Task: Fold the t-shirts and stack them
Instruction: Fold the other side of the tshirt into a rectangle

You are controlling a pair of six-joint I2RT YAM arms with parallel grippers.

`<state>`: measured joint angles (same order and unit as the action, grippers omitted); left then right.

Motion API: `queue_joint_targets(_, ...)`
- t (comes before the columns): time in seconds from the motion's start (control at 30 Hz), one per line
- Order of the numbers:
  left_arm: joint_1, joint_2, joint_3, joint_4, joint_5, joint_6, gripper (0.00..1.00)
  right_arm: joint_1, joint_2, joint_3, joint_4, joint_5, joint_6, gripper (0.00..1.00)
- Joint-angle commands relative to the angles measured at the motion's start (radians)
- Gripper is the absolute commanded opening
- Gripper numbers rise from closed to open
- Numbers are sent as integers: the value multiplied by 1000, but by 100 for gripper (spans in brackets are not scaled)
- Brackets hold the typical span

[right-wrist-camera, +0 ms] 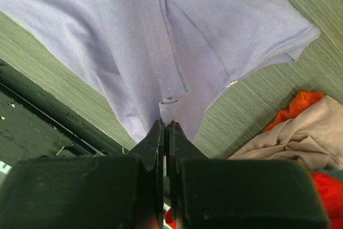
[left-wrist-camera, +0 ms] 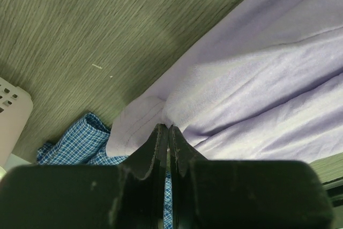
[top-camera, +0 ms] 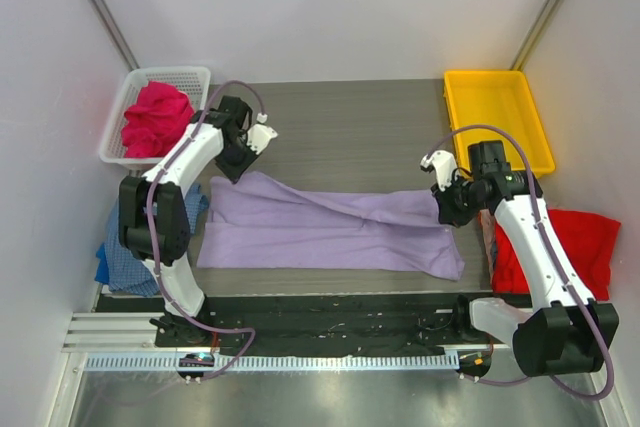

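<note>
From the overhead camera I see the lavender t-shirt (top-camera: pixel 330 232) lying lengthwise across the middle of the table (top-camera: pixel 340 127), partly folded, with a long crease running from its far-left corner towards the right end. The left gripper (top-camera: pixel 235 171) sits at that far-left corner. On its wrist camera the left gripper (left-wrist-camera: pixel 167 128) has its fingers pressed together on a small ridge of the lavender t-shirt (left-wrist-camera: pixel 257 89). How much cloth lies between them is hidden by the finger bodies.

The right gripper (top-camera: pixel 446 215) is at the shirt's right end. Its own view shows the right gripper (right-wrist-camera: pixel 166 125) pinched tight on a hemmed edge of the lavender t-shirt (right-wrist-camera: pixel 187 36), which hangs away from the tips.

The blue checked t-shirt (top-camera: pixel 118 259) lies at the left edge of the table, mostly covered by the left arm; only a crumpled corner of it (left-wrist-camera: pixel 80 142) shows on the wrist camera. The magenta-pink t-shirt (top-camera: pixel 155 119) is bunched in the white mesh basket (top-camera: pixel 178 74) at far left. The red t-shirt (top-camera: pixel 585 242) lies at the right, half behind the right arm. Beside it a beige cloth (right-wrist-camera: pixel 292 138) shows; it may be the red shirt's lining, but I cannot tell. The yellow tray (top-camera: pixel 498 82) stands at far right.
</note>
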<state>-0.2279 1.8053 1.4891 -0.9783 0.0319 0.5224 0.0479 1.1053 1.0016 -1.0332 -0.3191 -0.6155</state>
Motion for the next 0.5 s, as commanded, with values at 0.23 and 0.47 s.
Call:
queue_joint_targets(0.23,-13,-37,14,-16,-23,-2,8,7,60,-89,4,-3,-108,3)
queue_joint_targets(0.47,-14,-20,2,-10,-23,-2,8,9,67,-126,-11,-11,-162,12)
